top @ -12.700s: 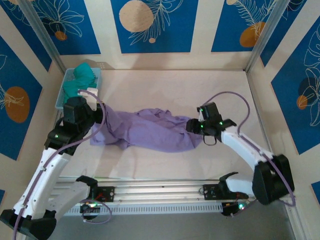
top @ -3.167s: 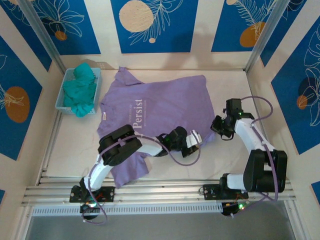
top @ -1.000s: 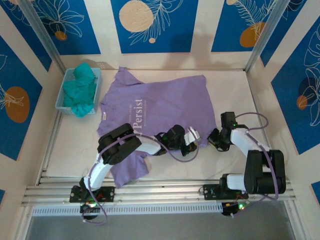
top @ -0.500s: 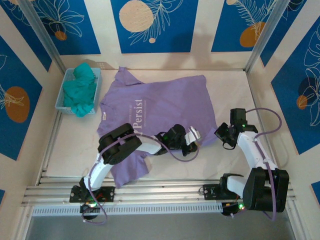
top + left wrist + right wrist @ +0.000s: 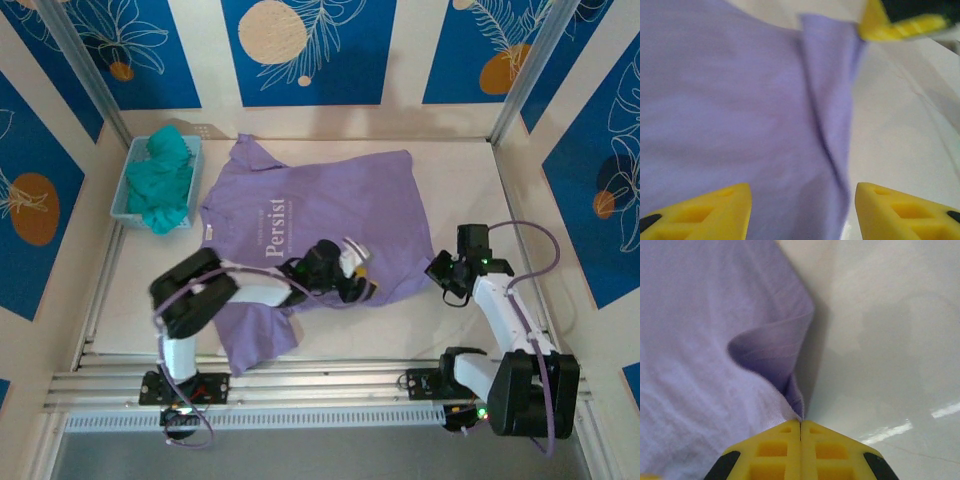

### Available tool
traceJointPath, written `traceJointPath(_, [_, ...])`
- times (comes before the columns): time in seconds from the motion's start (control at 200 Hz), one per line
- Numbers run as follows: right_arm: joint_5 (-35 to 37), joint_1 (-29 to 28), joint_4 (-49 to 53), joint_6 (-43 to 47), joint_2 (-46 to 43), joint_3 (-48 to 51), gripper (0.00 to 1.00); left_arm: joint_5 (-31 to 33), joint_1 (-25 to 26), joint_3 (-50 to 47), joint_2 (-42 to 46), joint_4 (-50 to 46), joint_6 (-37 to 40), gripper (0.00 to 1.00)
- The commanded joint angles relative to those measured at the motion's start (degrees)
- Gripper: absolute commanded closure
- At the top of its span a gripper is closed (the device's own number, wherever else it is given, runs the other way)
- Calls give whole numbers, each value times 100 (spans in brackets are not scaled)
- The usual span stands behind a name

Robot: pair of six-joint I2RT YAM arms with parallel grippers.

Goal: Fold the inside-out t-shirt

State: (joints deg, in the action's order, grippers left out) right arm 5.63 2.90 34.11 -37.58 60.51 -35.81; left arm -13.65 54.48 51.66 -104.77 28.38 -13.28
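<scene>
Right wrist: t-shirt (image 5: 700, 315) edge, probably pinched.

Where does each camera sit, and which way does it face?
Top external: above and behind the robot, looking down on the table, left arm, right arm and light purple cloth t-shirt.
Left wrist: on the left arm, looking past the open left gripper at the t-shirt's edge.
Right wrist: past the right gripper, shut on the t-shirt's edge.
All three share the t-shirt.

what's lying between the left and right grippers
The t-shirt covers that stretch, from the open left gripper to the right gripper, which is shut on its corner; the top view shows it.
</scene>
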Motion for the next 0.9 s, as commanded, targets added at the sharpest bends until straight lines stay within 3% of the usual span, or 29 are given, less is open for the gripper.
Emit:
traceJointPath(0.0, [-251, -287, -333, 131, -128, -41, 100, 1243, -78, -421, 1074, -1890, -612, 45])
traceJointPath(0.13, [-184, -584, -319, 339, -21, -329, 100, 2452, -103, -986, 2420, -4380, -1634, 49])
traceJointPath(0.245, [-213, -773, -360, 493, 15, -428, 100, 2924, -274, -1348, 3750, -6377, -2725, 50])
traceJointPath(0.355, [-380, -885, -473, 539, 10, -445, 100, 2996, -279, -1484, 4791, -7727, -3788, 50])
traceJointPath(0.51, [-570, -949, -674, 615, -19, -452, 100, 2814, -227, -1684, 5296, -9021, -4980, 47])
traceJointPath(0.65, [-668, -949, -761, 703, -69, -436, 100, 2632, -212, -1983, 5653, -9301, -5536, 46])
traceJointPath(0.895, [-754, -893, -871, 770, -103, -287, 100, 1617, -392, -2810, 5220, -7639, -5474, 49])
